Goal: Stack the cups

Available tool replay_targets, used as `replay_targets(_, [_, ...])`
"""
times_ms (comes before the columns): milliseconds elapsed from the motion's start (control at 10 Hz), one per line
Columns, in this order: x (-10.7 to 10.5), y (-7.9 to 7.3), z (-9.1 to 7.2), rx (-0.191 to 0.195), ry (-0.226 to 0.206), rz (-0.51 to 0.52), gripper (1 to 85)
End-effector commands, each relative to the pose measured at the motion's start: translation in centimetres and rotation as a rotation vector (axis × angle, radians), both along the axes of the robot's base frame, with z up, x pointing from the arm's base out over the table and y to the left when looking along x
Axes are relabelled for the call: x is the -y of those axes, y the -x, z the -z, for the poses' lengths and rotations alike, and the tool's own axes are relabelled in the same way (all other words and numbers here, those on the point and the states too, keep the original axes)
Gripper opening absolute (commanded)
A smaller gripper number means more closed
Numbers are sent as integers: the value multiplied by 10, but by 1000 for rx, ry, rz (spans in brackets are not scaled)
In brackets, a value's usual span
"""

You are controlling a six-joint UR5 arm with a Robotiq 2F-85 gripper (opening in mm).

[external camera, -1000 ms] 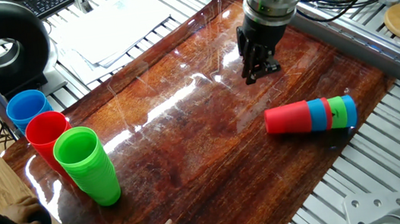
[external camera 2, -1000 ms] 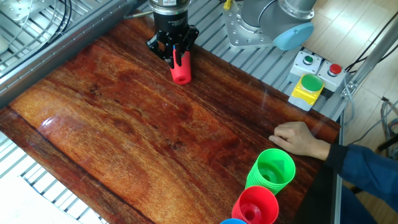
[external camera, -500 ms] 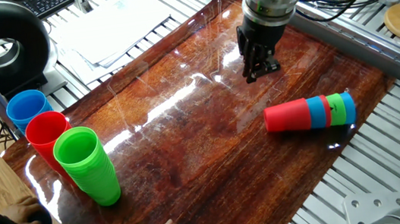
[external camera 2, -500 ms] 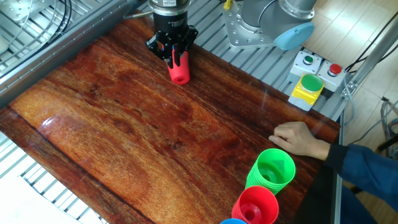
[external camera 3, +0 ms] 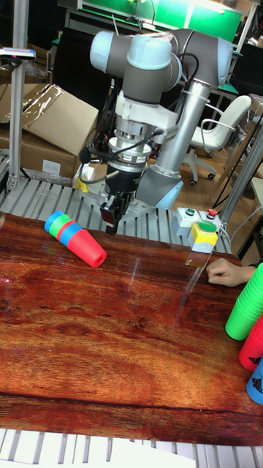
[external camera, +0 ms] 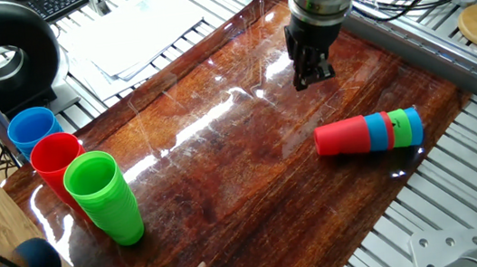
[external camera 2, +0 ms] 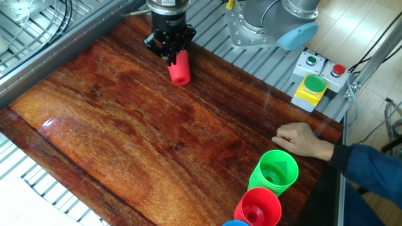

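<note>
**Nested cups lying on side, gripper hanging above table**

Lying on its side on the wooden table, toward the right end in one fixed view: nested cups, all five together, red outermost, then blue, red, green, blue at the far tip. Showing only as a red cup end in the other fixed view, rest hidden behind the gripper. Resting near the far left edge of the board in the tall fixed view.

Hanging just beside the stack, not touching it: gripper, fingers pointing down, holding nothing. Jaws looking nearly pressed together; gap too small to judge with certainty.

Standing upright well apart at the opposite end: tall green pile, red pile, blue pile. Resting on the table edge near the green pile: a person's hand.
</note>
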State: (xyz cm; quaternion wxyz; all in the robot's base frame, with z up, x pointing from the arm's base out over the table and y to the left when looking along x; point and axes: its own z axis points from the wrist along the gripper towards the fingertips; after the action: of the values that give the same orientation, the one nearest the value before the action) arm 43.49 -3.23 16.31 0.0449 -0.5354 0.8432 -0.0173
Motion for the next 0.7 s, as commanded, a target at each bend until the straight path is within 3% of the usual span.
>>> replay_targets(0, [8, -14, -14, 20, 7, 67, 53])
replay_targets(100, [13, -18, -18, 19, 20, 68, 10])
replay_targets(300, [7, -16, -26, 4, -29, 99, 10])
replay_targets(600, [18, -16, -44, -2, -54, 164, 10])
